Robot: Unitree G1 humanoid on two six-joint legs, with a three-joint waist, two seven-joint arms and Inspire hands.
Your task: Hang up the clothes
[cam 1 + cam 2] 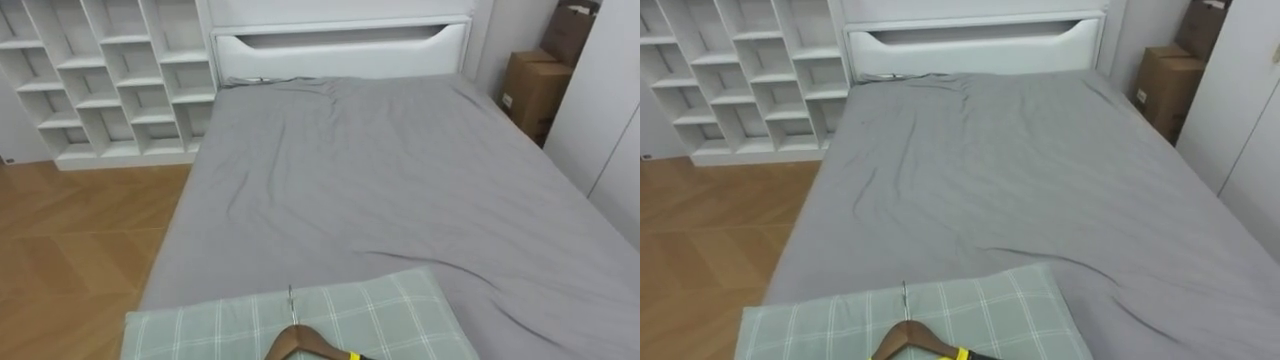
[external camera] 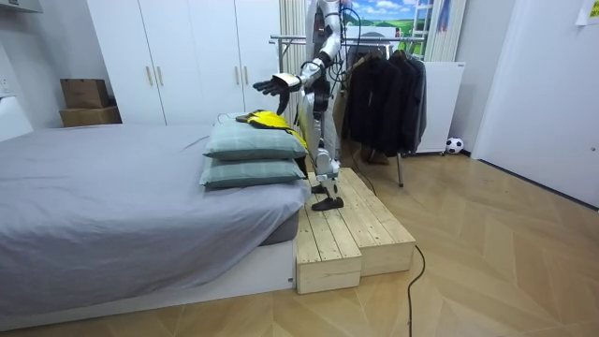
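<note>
Pillows [image 2: 248,140]: yellow garment [image 2: 269,119] apart below left hand [image 2: 280,83] fingers [image 2: 262,87].

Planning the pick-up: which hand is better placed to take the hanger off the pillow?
Probably left: its left hand hovers open above the pillows, where the wooden hanger and yellow garment lie.
</note>
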